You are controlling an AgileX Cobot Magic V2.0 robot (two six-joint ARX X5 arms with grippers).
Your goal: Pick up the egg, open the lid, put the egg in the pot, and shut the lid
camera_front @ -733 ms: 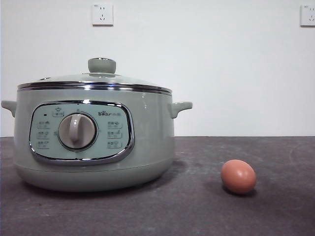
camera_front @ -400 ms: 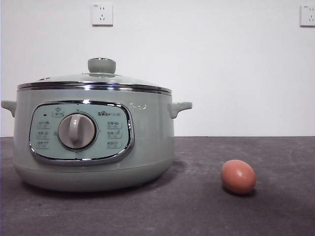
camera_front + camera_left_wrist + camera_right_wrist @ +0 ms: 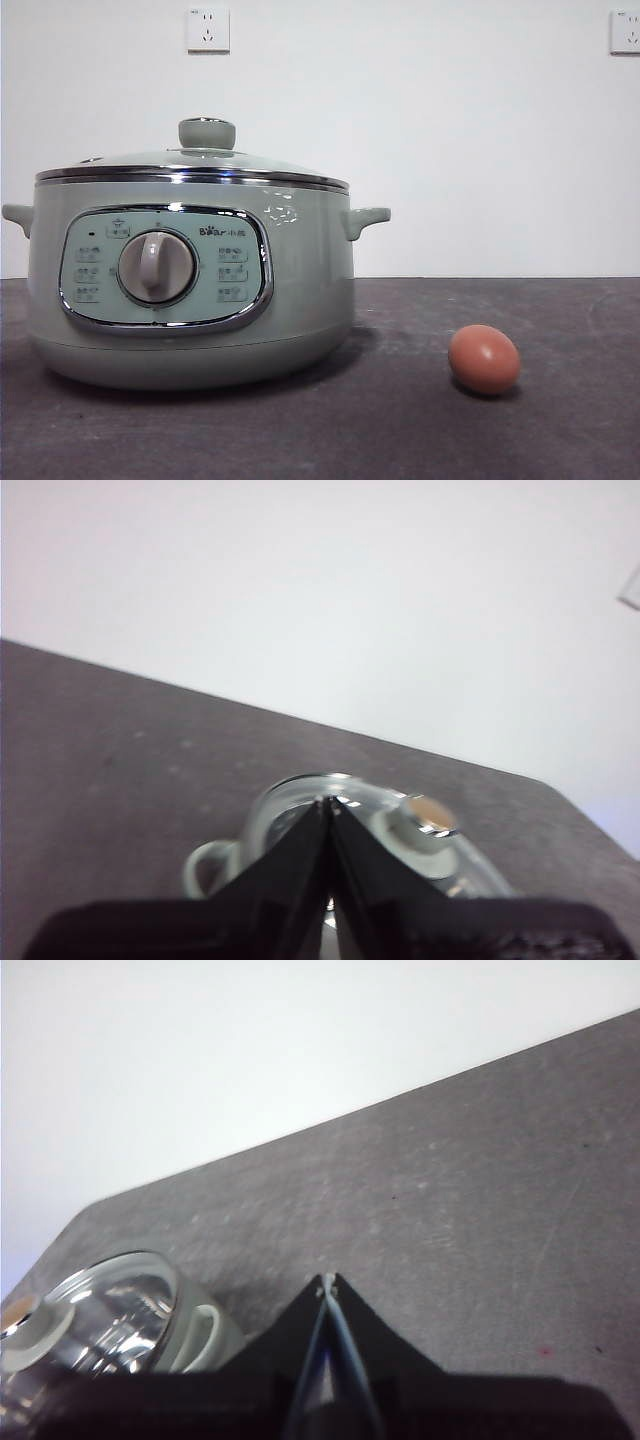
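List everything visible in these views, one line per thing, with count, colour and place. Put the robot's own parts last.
Round sage-green electric pot: one, green with a chrome-framed panel and central dial, on the table at the left of the front view.
Domed glass lid: one, clear with a chrome rim and sage-green knob, seated on the pot.
Small oval egg: one, reddish-brown, on the table beside the pot, apart from it.
Table: one, dark grey.
Wall sockets: two, white, high on the white wall.
Left gripper: one, black, jaws shut, above the pot.
Right gripper: one, black, jaws shut, above the table beside the pot.
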